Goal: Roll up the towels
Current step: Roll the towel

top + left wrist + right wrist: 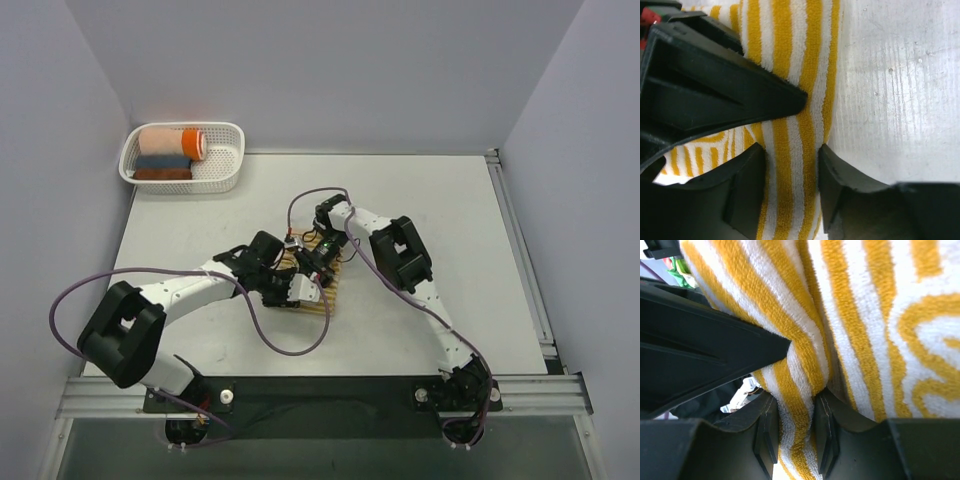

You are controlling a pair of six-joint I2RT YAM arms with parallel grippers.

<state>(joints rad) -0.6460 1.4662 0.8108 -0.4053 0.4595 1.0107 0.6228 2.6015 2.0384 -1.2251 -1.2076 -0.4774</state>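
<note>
Both sit mid-frame, towel (790, 60) stripes running lengthwise between the fingers (765, 435): right gripper (795, 399) pinching a fold, left gripper (790, 156) can't tell.

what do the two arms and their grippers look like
Both the left arm and right arm have white links with bulky black joints; a purple cable loops off each. The left gripper and right gripper have black angular fingers.

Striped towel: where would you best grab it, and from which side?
Probably the striped towel is best pinched at the raised fold along its edge, where it meets the table, coming down from above with one finger each side. Lying flat it offers nothing to hold; a bunched ridge does, as the right end effector pinching one shows.
</note>
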